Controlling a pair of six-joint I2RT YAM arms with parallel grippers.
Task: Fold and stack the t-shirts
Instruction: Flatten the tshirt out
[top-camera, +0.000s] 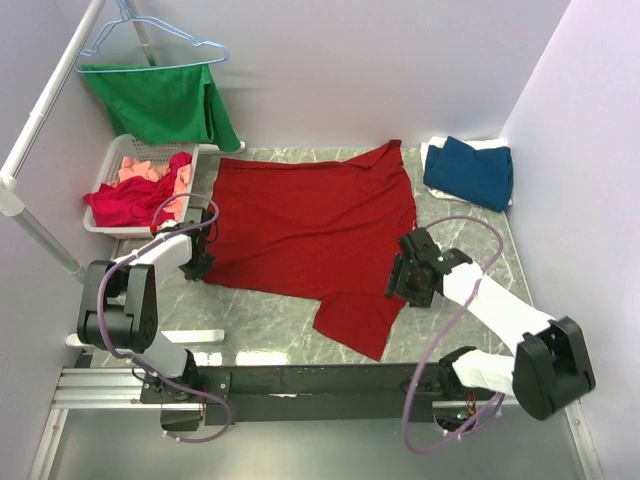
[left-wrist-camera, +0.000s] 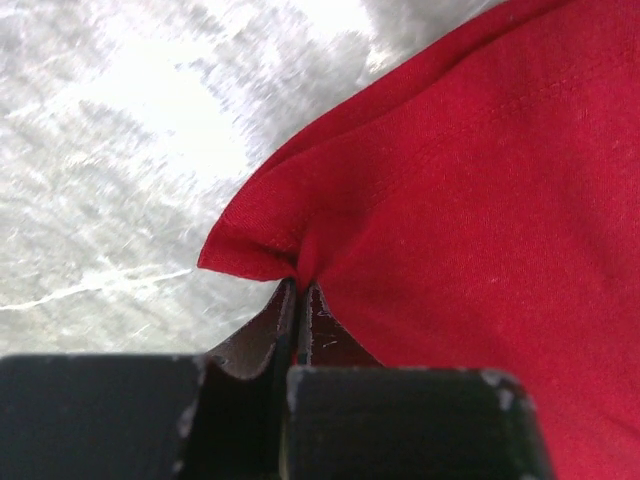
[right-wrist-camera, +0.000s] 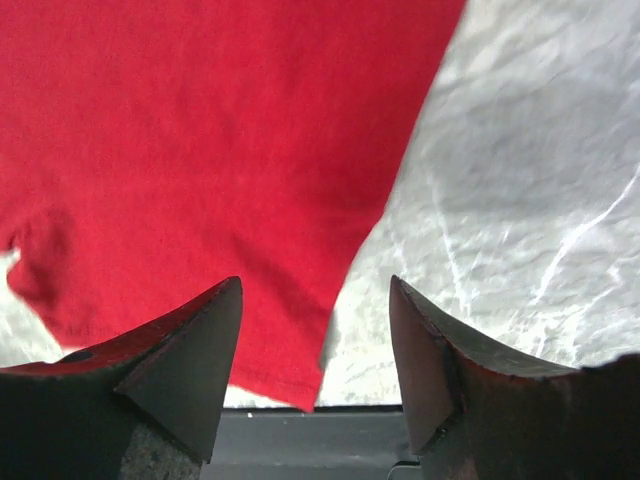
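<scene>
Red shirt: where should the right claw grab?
The red shirt, by its right edge, coming down from above with one finger on the table. That edge lies flat under the open right claw, and the left claw pinches the opposite corner.

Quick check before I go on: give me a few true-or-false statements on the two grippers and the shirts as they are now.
1. The left gripper is shut on a corner of the red shirt. True.
2. The right gripper is clamped on the red shirt. False: its jaws stand open over the shirt's edge.
3. The blue shirt lies in the basket. False: it lies folded at the table's far right corner.
4. The red shirt lies spread out, not yet folded. True.
</scene>
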